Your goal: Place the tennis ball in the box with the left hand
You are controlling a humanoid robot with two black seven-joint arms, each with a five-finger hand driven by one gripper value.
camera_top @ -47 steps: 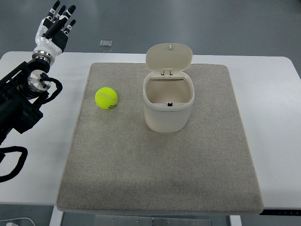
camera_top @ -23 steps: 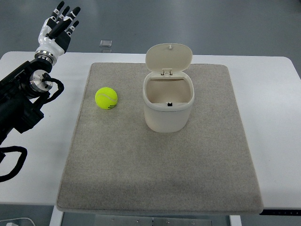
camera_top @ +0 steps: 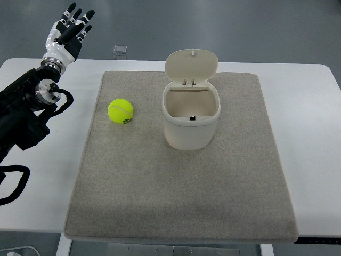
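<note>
Since the earlier frames, the left robot hand [camera_top: 68, 33] had drifted slightly to the right and a little further down the picture, while everything on the bench stayed put. That robot hand was raised beyond the far left corner of the white bench [camera_top: 309, 133], over the grey floor, with its black-tipped fingers [camera_top: 80, 25] spread and extended, holding nothing. Its black arm [camera_top: 24, 114] came in from the left edge, crossing the bench's left side, with dark cables looping near the wrist.

A grey-beige mat [camera_top: 181, 192] covered most of the bench. On the mat's left part lay the yellow-green tennis ball [camera_top: 120, 111], well apart from the robot hand and untouched. To the ball's right, near the mat's middle, stood the cream box [camera_top: 191, 125], upright, its hinged lid [camera_top: 191, 65] swung open and standing up behind the opening; the inside looked empty. The ball and the box were near each other but not touching. A small clear object [camera_top: 120, 49] lay on the floor beyond the bench's far edge.
</note>
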